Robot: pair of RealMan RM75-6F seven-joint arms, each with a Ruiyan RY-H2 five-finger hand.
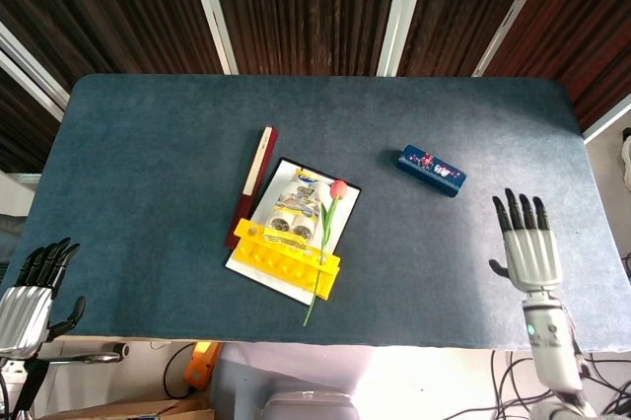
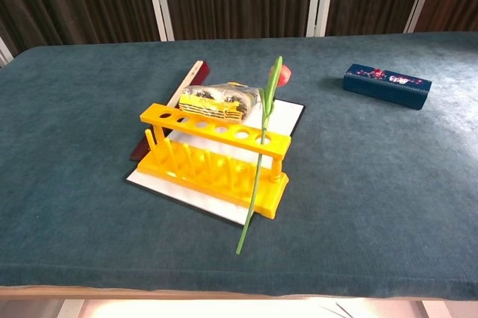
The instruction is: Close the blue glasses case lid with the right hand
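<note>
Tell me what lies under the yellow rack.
The yellow rack stands on a white sheet with a dark edge, which lies on the blue table cover. A tulip lies across the rack. What lies beneath the sheet is hidden.

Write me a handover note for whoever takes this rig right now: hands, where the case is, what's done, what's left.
Right hand: holds nothing, fingers apart, near the table's front right edge, well clear of the case.
Left hand: off the front left corner of the table, holds nothing.
Blue glasses case: lies flat on the right side of the table, lid down and looking shut in both views.
Yellow rack, tulip and the rest sit mid-table, away from the case.
Done: lid appears closed.
Left: probably nothing; confirm the lid is fully seated, then park the right arm.
</note>
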